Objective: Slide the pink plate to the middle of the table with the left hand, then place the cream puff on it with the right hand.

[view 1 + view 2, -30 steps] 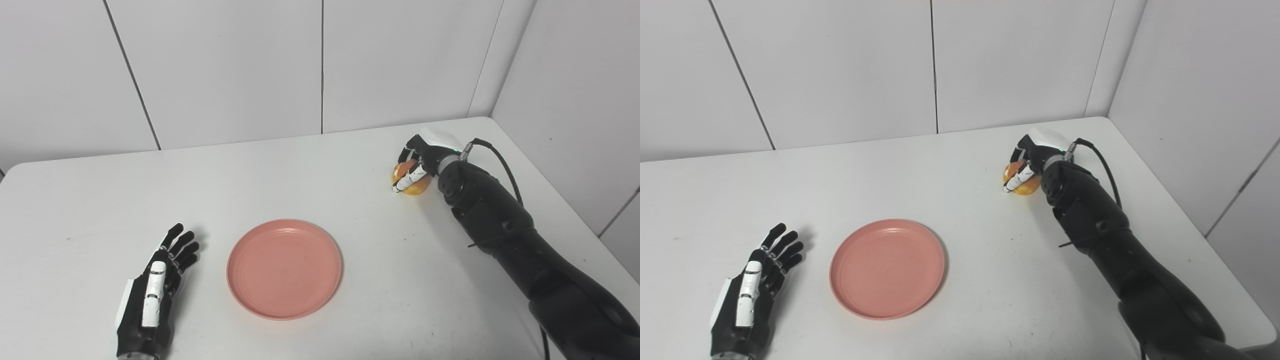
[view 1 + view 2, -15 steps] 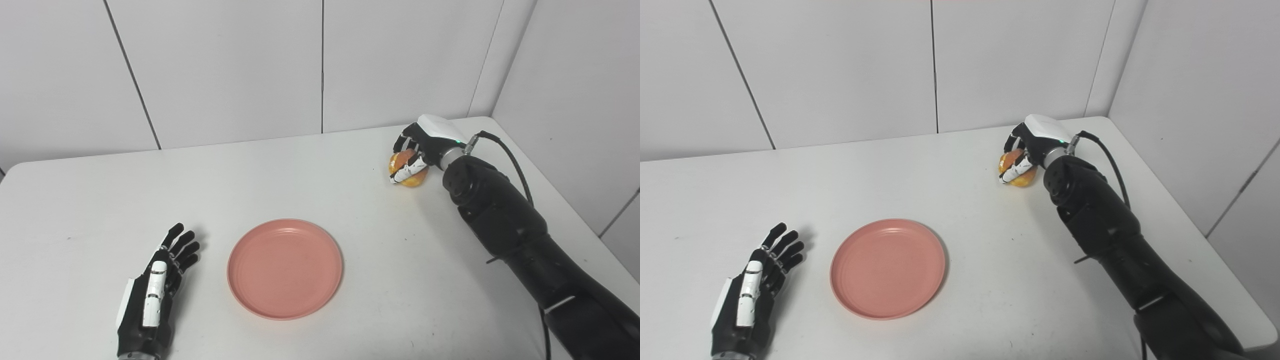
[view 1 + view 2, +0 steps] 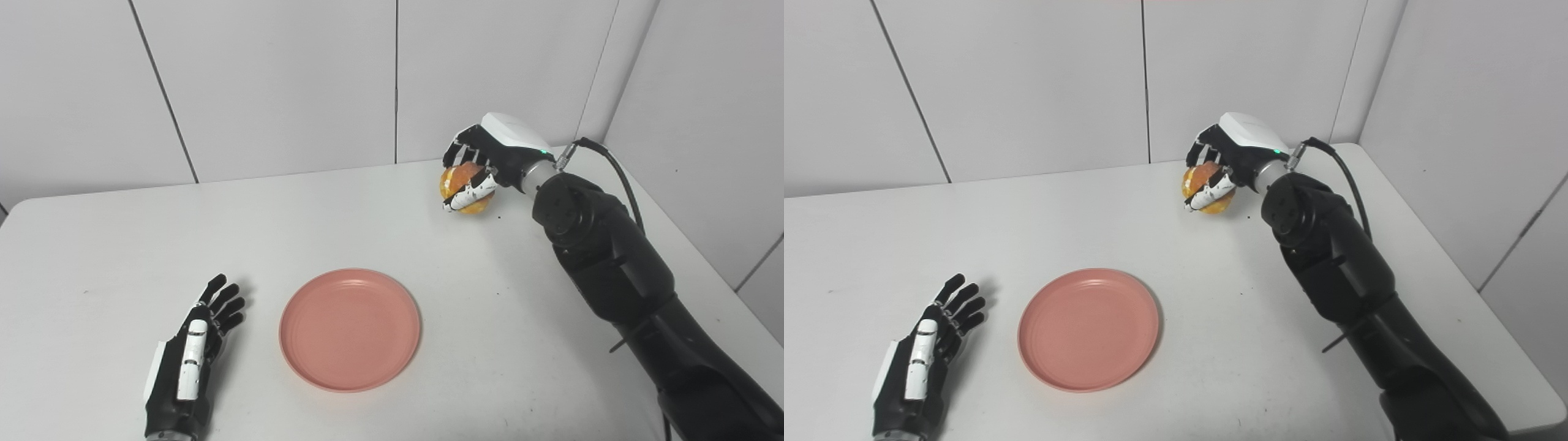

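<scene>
The pink plate [image 3: 350, 328] lies flat near the middle of the white table [image 3: 92, 245]. My right hand [image 3: 484, 162] is shut on the golden cream puff [image 3: 460, 184] and holds it in the air above the table's far right part, up and to the right of the plate. My left hand [image 3: 190, 355] rests open on the table just left of the plate, fingers spread, not touching it.
White wall panels stand close behind the table's far edge [image 3: 392, 92] and along its right side [image 3: 704, 122]. My right arm [image 3: 618, 282] crosses the table's right part, with a black cable [image 3: 618, 177] looping off the wrist.
My right hand has lifted the cream puff off the table and carried it up and to the left. The left hand and the plate have stayed where they were.
</scene>
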